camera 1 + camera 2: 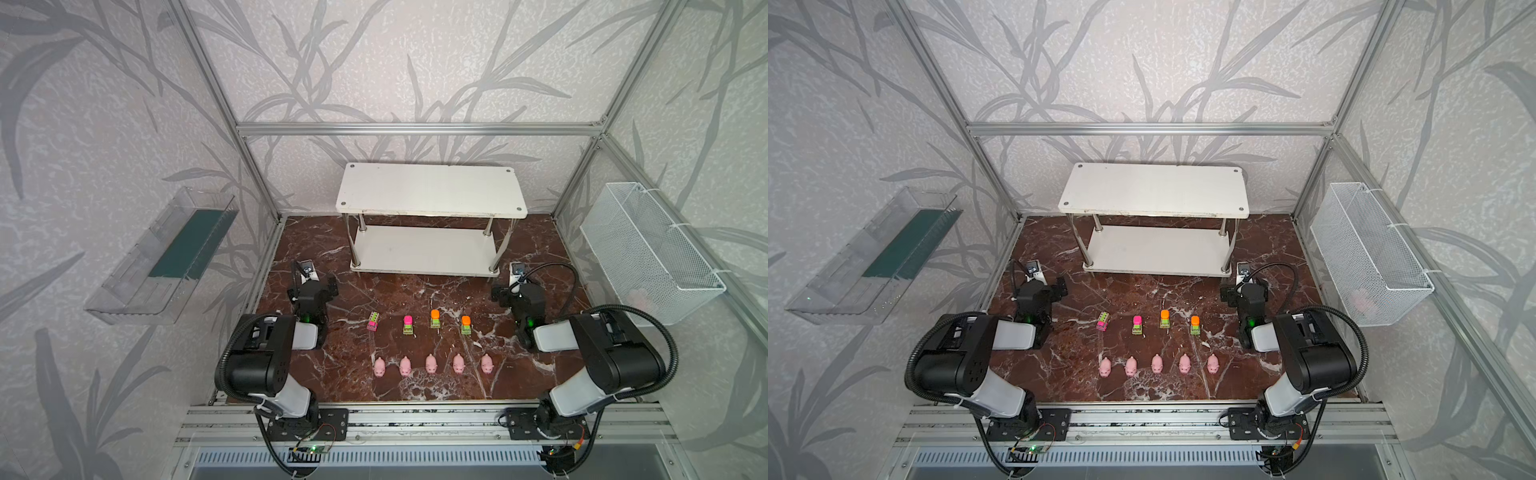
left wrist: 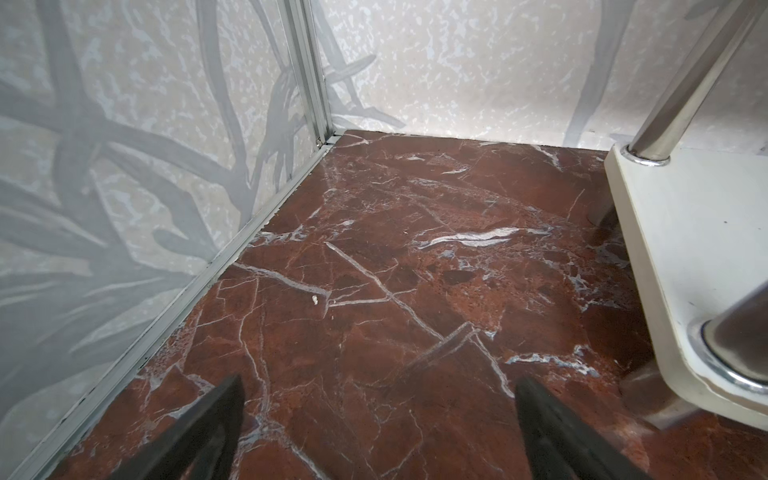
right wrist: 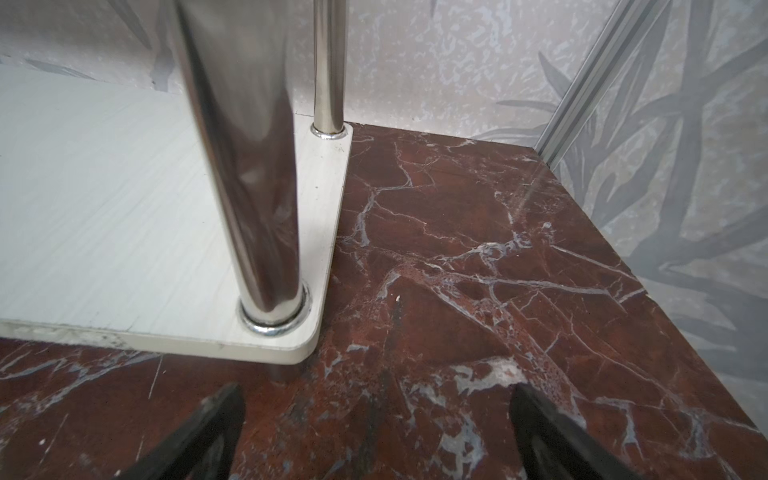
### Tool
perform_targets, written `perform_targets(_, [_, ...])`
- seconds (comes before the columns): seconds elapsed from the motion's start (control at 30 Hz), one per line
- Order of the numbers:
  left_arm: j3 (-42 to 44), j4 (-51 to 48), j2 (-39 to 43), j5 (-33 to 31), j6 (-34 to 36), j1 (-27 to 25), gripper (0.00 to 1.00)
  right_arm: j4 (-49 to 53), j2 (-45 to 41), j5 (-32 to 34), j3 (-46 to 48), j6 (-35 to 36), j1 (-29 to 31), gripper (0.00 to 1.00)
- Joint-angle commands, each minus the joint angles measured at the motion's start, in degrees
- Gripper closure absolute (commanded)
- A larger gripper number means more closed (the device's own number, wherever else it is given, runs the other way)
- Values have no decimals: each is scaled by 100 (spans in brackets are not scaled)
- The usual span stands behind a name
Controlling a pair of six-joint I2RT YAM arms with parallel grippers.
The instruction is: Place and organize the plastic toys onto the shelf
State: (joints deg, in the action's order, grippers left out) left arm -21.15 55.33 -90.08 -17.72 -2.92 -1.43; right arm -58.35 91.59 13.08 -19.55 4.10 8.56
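We see a white two-tier shelf (image 1: 432,189) at the far middle of a dark red marble table (image 1: 332,374), its long side running left to right. Nearer us, four toy cars (image 1: 408,325) stand in a left-to-right row, each lengthwise near to far, the leftmost one slanted. Nearer still, five pink pigs (image 1: 431,363) line up likewise, bodies lengthwise near to far. The left gripper (image 2: 378,386) and right gripper (image 3: 376,392) sit by the shelf's near corners, both released, jaws spread wide.
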Motion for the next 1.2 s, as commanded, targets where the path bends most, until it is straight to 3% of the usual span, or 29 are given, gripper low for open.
perform_targets(0.0, [18,112,-22,91,125,-11,1,-45,-14,98,-94,-53,-7,1])
perform_targets(0.37, [21,105,-27,93,125,-12,1,-61,-11,98,-93,-41,-9,1])
perform_targets(0.53, [18,109,-27,90,125,-9,1,-10,-28,-434,-102,150,-3,1])
perform_targets(1.17, [-12,9,-5,221,55,74,1,22,-27,-471,-118,146,3,1])
